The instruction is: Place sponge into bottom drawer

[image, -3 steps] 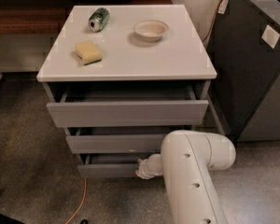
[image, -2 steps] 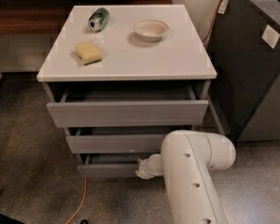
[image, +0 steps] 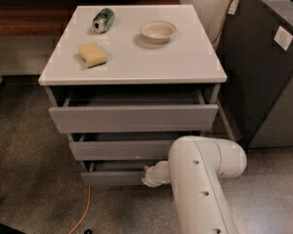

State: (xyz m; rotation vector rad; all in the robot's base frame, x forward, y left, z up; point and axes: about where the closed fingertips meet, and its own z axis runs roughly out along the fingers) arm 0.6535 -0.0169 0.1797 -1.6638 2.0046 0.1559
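Observation:
The pale yellow sponge (image: pixel 92 54) lies on the left part of the white cabinet top (image: pixel 151 65). The bottom drawer (image: pixel 112 178) is the lowest and narrowest of three grey drawers and stands slightly pulled out. My gripper (image: pixel 149 178) is low down at the right end of the bottom drawer's front. It sticks out to the left of my thick white arm (image: pixel 200 189), which fills the lower right. The gripper is far below the sponge and holds nothing that I can see.
A green can (image: pixel 103 20) lies on its side at the back left of the top, and a white bowl (image: pixel 157 31) stands at the back middle. The top drawer (image: pixel 132 118) and middle drawer (image: pixel 117 149) are partly open. A dark grey bin (image: pixel 268 72) stands at the right. An orange cable (image: pixel 83 213) runs on the floor.

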